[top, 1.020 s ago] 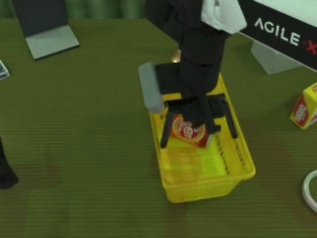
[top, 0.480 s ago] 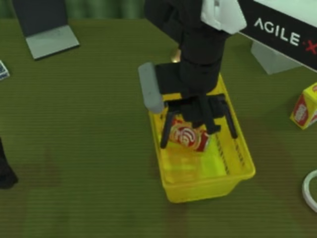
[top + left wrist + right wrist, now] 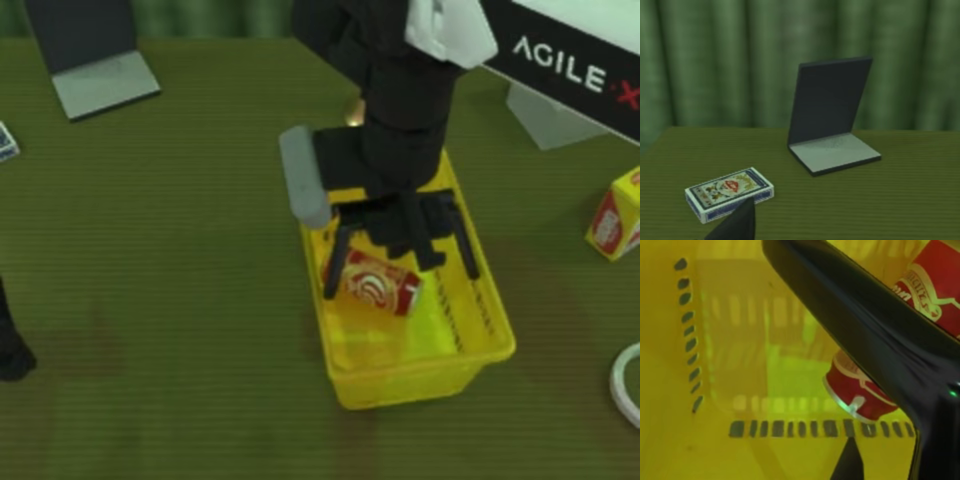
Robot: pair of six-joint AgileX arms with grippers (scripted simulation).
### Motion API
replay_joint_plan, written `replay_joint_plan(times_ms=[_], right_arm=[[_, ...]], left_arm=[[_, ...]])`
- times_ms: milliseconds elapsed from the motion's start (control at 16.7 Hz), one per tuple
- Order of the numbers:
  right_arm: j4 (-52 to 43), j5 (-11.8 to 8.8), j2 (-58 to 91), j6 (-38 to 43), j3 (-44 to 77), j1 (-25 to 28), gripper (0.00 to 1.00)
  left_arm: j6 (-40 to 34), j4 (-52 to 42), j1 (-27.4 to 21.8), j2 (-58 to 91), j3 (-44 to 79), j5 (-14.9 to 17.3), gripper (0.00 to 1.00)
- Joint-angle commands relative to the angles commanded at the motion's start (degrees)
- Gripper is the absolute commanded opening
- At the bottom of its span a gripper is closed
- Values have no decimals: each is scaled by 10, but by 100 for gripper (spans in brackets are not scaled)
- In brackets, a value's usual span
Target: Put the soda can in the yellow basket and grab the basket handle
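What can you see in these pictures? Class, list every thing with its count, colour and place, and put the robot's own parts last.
soda can: one, red, lying inside the basket.
yellow basket: one, yellow, centre-right of table.
basket handle: one, black, across the basket.
carton box: one, yellow and red, right edge.
card box: one, white and blue, left edge.
folding stand: one, dark with grey base, far left.
white ring: one, partly seen, right edge.
right gripper: one, black, open above the can.
left gripper: one, black, parked at left edge.
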Motion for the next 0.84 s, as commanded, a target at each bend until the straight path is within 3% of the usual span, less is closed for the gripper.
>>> replay_joint_plan(times_ms=[360,840], right_arm=[[-2,0,1,0,3,-1,0],[-111,0,-7,-21,103,-17,0]], left_arm=[[0,0,0,0,0,0,100],[0,0,0,0,0,0,100]])
